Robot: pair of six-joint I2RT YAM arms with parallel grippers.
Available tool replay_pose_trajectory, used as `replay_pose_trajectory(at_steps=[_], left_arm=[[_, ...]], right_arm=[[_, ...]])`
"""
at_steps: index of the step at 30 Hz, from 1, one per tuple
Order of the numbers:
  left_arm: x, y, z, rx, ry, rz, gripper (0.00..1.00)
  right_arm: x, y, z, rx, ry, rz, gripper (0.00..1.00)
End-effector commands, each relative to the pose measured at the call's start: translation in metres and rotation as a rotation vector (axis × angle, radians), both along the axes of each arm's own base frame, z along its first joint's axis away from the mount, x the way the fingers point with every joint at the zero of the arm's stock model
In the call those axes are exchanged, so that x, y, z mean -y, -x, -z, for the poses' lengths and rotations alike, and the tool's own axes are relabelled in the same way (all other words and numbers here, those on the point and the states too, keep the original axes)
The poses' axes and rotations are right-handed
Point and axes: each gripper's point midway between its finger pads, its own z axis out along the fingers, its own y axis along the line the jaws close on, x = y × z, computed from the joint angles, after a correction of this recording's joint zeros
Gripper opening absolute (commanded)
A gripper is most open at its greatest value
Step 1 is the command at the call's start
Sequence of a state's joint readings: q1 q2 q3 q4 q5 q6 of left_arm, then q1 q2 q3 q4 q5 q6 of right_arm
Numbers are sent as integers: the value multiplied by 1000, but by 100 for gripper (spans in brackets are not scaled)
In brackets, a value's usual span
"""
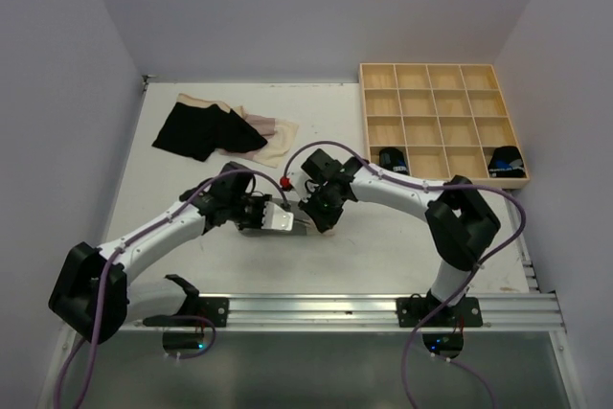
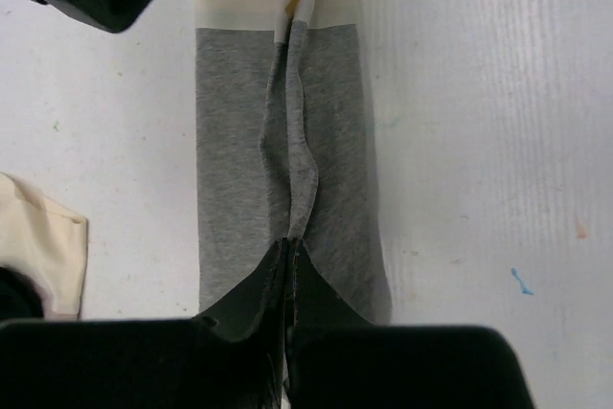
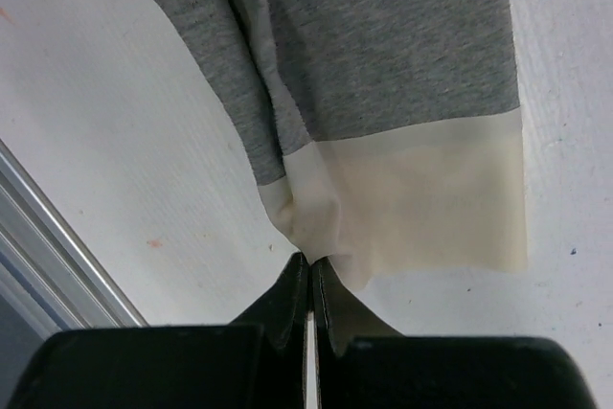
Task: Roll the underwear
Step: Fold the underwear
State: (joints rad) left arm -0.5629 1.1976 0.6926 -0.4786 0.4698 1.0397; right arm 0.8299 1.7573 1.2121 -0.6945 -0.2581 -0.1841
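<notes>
A grey underwear with a cream waistband (image 1: 284, 218) lies folded into a narrow strip on the white table between my two grippers. My left gripper (image 2: 289, 244) is shut on the grey end of the strip (image 2: 330, 131), pinching a ridge of cloth. My right gripper (image 3: 310, 258) is shut on the cream band end (image 3: 421, 203) of the same garment. In the top view the left gripper (image 1: 261, 214) and right gripper (image 1: 311, 210) face each other across it. A black garment (image 1: 206, 130) lies on pale beige-pink ones (image 1: 273, 136) at the back left.
A light wooden tray of square compartments (image 1: 442, 122) stands at the back right, with dark rolled items in two front cells (image 1: 392, 160) (image 1: 505, 162). A metal rail (image 1: 383, 308) runs along the near edge. A beige cloth edge (image 2: 43, 237) shows left in the left wrist view.
</notes>
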Motion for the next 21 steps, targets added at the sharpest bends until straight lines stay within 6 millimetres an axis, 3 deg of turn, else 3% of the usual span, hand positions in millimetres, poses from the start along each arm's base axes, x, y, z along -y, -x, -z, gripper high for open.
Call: replay_pose_trajectory(at_steps=[1, 9, 21], left_arm=[[12, -34, -25, 116, 54, -10, 0], [16, -60, -22, 158, 55, -25, 0], [15, -97, -8, 204, 45, -73, 0]], right_arm=[[-4, -13, -8, -9, -9, 3, 0], [2, -36, -8, -31, -18, 55, 0], [9, -56, 15, -71, 12, 96, 0]])
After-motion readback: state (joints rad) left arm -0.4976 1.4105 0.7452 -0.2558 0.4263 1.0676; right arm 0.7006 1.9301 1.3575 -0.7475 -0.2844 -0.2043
